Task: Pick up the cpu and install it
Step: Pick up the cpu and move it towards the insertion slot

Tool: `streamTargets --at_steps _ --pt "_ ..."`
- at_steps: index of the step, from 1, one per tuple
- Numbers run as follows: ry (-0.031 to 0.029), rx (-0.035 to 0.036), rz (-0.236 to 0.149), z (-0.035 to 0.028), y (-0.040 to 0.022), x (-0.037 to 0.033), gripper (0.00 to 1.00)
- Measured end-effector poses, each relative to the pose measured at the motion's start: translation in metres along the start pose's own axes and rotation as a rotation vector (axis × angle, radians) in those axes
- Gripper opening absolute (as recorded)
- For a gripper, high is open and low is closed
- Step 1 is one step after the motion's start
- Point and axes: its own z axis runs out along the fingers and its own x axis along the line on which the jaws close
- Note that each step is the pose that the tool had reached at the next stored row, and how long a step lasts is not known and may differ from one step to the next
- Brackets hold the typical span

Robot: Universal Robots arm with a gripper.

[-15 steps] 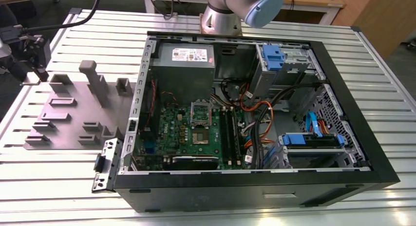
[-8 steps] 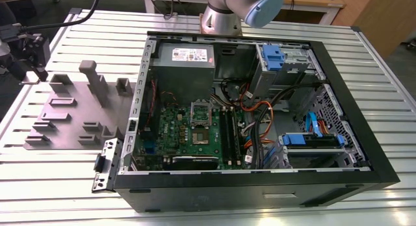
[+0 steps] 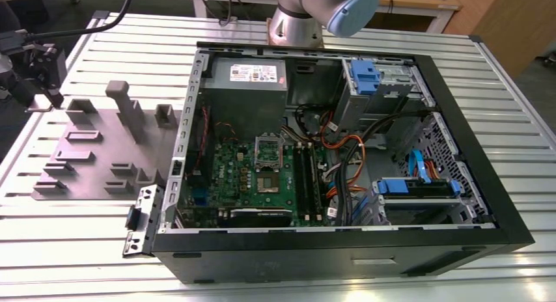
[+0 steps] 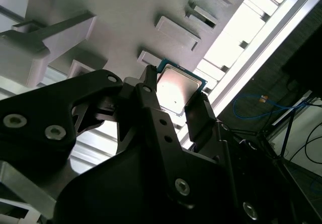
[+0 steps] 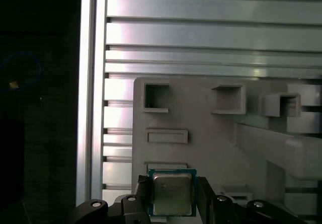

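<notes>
While the arm is working at the exterior view's left, the gripper [image 3: 40,100] is hanging over the far corner of the grey-purple moulded plate [image 3: 91,168], well apart from the open computer case [image 3: 486,207].

Finding 1, grasp: both wrist views are showing the cpu [image 5: 172,193] sitting directly between the two black fingers [image 5: 203,196], which are pressing in on two opposite edges of the chip. The jaws are therefore pinching the cpu, not standing spread. Its silver-grey top is facing the first wrist camera, square to the fingers and not visibly skewed.

Finding 2, clearance: the cpu is lying over the plate's edge region, beside the shallow rectangular pockets. Its underside is not touching the plate but hanging free of it.

Finding 3, governing relation: the green circuit board [image 3: 260,178] is lying on the case floor toward the exterior view's right of the gripper, with the case's side wall and the plate's upright blocks [image 3: 129,110] standing between. In my judgement, that sideways offset across the slatted table [image 3: 87,250] is what matters most here.
</notes>
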Motion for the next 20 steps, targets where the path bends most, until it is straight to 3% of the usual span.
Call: streamTargets --at_steps 20 --pt "0.0 0.0 0.0 -0.0041 0.0 0.0 0.47"
